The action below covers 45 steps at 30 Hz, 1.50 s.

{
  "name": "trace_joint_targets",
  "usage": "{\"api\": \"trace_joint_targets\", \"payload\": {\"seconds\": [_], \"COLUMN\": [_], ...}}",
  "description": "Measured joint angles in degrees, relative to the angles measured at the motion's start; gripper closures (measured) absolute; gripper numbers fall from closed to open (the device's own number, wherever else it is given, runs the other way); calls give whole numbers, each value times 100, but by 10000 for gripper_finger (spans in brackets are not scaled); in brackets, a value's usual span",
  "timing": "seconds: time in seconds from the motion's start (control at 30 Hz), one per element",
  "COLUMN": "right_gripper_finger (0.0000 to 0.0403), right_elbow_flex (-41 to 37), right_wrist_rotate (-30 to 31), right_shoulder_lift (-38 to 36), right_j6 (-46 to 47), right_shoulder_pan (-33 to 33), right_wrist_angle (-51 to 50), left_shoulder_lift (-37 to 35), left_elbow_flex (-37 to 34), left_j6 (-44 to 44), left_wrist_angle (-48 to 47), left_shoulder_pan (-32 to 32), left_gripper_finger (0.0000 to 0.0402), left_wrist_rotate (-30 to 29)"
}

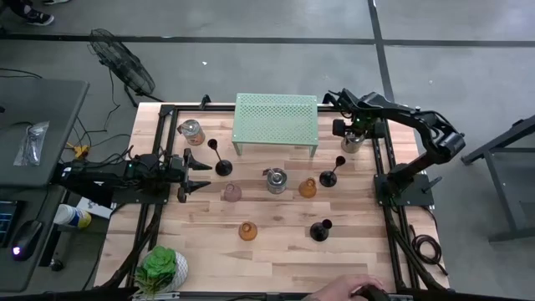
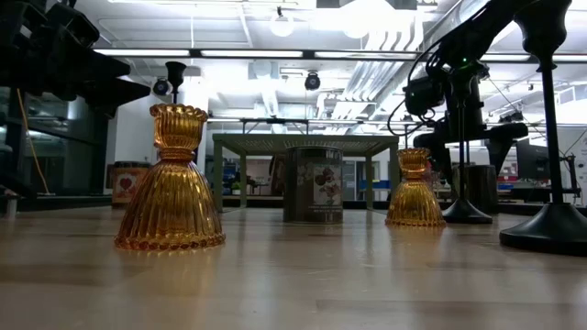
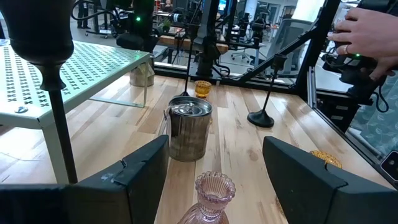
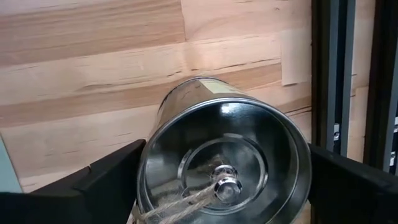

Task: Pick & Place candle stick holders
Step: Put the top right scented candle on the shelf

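Observation:
My left gripper (image 1: 203, 174) is open at the table's left, pointing right at the pink glass holder (image 1: 231, 193), which stands upright just ahead of the open fingers in the left wrist view (image 3: 214, 196). Three black holders (image 1: 221, 163) (image 1: 328, 176) (image 1: 320, 228) and two amber ones (image 1: 308, 188) (image 1: 247, 231) stand on their bases across the table's middle. My right gripper (image 1: 351, 134) is open at the far right, pointing down over a tin can (image 4: 224, 168). Its fingers stand on either side of the can.
A green perforated shelf (image 1: 277, 121) stands at the far middle. Two more tin cans (image 1: 277, 180) (image 1: 191, 131) stand on the table. A potted plant (image 1: 160, 267) sits at the near left corner. A person's hand (image 1: 351, 290) shows at the near edge.

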Motion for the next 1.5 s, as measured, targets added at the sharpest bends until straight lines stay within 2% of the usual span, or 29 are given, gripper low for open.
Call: {"api": "trace_joint_targets", "payload": {"seconds": [0.63,1.5], "right_gripper_finger": [52,54], "right_elbow_flex": [4,-20], "right_wrist_rotate": [-151,-208], "right_shoulder_lift": [-4,-170], "right_j6": [-2,19], "right_shoulder_pan": [0,9], "right_wrist_angle": [-42,-96], "left_shoulder_lift": [-2,-2], "left_elbow_flex": [0,-2], "left_j6": [-2,0], "left_wrist_angle": [2,2], "left_shoulder_pan": [0,-2], "left_gripper_finger": [146,146], "left_wrist_rotate": [-20,-11]}}
